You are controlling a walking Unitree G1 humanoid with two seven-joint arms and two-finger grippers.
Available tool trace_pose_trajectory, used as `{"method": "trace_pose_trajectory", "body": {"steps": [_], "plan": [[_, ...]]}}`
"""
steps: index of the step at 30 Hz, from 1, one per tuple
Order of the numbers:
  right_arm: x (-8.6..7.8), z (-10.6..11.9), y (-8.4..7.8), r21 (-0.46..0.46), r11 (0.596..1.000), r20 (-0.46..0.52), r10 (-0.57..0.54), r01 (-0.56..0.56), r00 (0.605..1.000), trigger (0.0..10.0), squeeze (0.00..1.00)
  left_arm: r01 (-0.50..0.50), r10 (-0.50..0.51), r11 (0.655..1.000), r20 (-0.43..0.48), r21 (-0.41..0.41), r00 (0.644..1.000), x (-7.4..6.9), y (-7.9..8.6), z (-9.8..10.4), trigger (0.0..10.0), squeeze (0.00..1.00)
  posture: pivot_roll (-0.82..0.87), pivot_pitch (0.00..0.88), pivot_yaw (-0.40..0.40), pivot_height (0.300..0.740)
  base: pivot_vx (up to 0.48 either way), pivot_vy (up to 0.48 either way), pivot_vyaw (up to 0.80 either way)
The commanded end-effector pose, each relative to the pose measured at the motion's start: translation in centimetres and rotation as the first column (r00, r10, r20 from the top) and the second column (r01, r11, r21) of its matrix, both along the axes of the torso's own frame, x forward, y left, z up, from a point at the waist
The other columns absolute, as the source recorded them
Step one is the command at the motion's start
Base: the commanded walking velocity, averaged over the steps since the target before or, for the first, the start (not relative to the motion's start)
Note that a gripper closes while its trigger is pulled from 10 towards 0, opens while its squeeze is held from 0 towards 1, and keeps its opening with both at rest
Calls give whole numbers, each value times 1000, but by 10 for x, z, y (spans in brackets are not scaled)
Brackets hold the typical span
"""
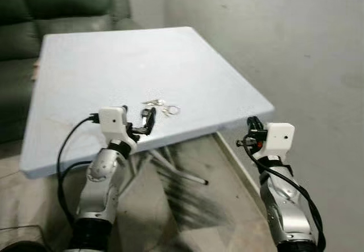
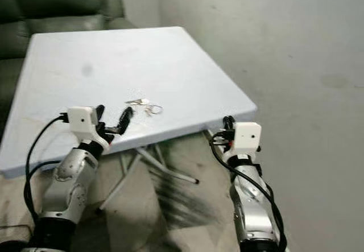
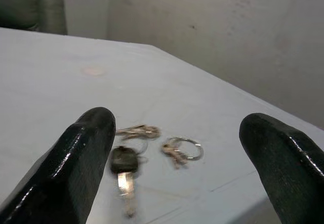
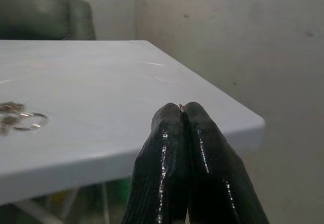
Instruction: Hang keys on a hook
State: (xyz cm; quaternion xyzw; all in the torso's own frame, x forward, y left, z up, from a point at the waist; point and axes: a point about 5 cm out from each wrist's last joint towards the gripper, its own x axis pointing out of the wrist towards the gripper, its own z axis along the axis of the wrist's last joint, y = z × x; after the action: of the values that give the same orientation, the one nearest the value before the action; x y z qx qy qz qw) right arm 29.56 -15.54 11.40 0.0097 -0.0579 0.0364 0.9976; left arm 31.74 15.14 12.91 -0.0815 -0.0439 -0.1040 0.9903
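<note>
A bunch of keys (image 1: 161,106) with a loose ring lies near the front edge of the pale blue table (image 1: 114,58). The left wrist view shows a black-headed key (image 3: 123,163), some brass keys and a silver ring (image 3: 185,148). My left gripper (image 1: 137,118) is open just in front of the keys, low over the table edge, with its fingers (image 3: 81,158) wide apart on either side of them. My right gripper (image 1: 252,128) is shut on something small, held off the table's front right corner, at about table height. The keys (image 4: 17,118) lie far to its side.
A dark green sofa (image 1: 57,1) stands behind the table on the left. A grey wall (image 1: 296,36) runs along the right side. Metal folding legs (image 1: 170,164) show under the table. Bare floor lies between my arms.
</note>
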Motion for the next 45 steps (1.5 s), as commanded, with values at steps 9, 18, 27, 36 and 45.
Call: {"method": "trace_pose_trajectory", "body": {"steps": [9,18,27,36,45], "plan": [[0,4,-5,-13,1000,10,-12,12,1000,10000,0,13,-13,1000,-3,20,1000,3,-6,-1,10000,0,-41,0,-18,740,0,0,-799],[0,4,-6,-22,1000,9,-8,8,1000,10000,0,35,-36,998,20,44,999,5,-10,2,10000,0,-42,0,-20,740,0,0,-793],[0,3,-3,-21,1000,7,-2,2,1000,10000,0,64,-66,997,40,41,997,3,-12,2,10000,0,-43,0,-19,740,0,-175,-793],[1,2,-2,-21,1000,5,-1,1,1000,10000,0,47,-48,999,32,17,998,8,-10,4,10000,0,-40,0,-16,740,0,-53,-788],[1,2,-2,-17,1000,6,-2,2,1000,10000,0,42,-42,999,33,23,999,7,-11,3,10000,0,-36,0,-18,740,0,0,-788]]}}
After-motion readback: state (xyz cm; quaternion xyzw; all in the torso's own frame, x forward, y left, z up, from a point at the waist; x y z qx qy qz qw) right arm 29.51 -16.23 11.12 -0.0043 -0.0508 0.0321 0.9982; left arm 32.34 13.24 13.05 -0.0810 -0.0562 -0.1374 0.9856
